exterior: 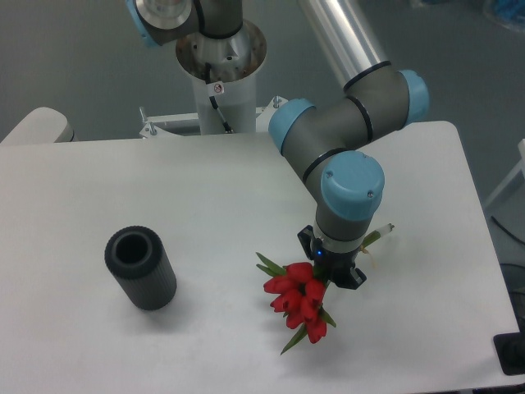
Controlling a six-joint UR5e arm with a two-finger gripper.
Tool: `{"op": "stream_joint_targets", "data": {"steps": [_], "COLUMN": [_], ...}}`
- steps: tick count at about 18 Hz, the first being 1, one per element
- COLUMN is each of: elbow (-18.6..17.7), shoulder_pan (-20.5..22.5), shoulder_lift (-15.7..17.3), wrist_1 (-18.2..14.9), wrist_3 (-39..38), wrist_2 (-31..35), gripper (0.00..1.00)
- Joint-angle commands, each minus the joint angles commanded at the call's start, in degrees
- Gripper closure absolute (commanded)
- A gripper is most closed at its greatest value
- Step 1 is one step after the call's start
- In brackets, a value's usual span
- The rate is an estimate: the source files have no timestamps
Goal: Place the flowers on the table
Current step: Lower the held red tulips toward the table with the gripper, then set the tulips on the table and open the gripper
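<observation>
Flowers (pixel 300 301): I see them closest to me, a bit right of the middle. The red blooms are bunched at the near end.
Which way they point: I see the blooms aim toward me and a little left. The green stems run up and to the right, under the gripper, and a pale stem end pokes out on its far right side. So the long line goes from near-left to far-right.
Leaves: I see thin green ones sticking out to the left of the blooms and below them.
Gripper (pixel 331 268): I see it hanging right over the stems, pointing down. It is black, with a small blue light. The wrist hides the fingers, so I cannot tell if it is closed on the stems or open.
Arm: I see grey tubes with light blue caps, bending down from the top right.
Dark cylinder (pixel 140 268): I see it standing upright, far to the left of the flowers, its open hole facing up.
Table (pixel 205 189): I see a white, smooth top.
</observation>
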Motion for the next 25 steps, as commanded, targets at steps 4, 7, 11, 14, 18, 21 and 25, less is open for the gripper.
{"op": "stream_joint_targets", "data": {"steps": [4,7,11,14,18,21,25], "elbow": [-0.3,-0.4,-1.7,-1.6,-0.4,-0.4,-0.3], "shoulder_pan": [-0.1,-0.1,-0.4,-0.5,-0.4,-0.4,-0.4], "shoulder_lift": [0.0,0.1,0.4,-0.3,-2.1,-2.6,-3.5], "wrist_1": [0.0,-0.3,-0.4,-0.1,0.9,2.0,2.7], "wrist_3": [0.0,-0.4,-3.8,-8.5,-9.9,-13.4,-17.9], "wrist_2": [0.0,0.2,0.6,0.5,0.6,0.6,1.1], "gripper": [0.83,0.83,0.85,0.87,0.89,0.90,0.90]}}
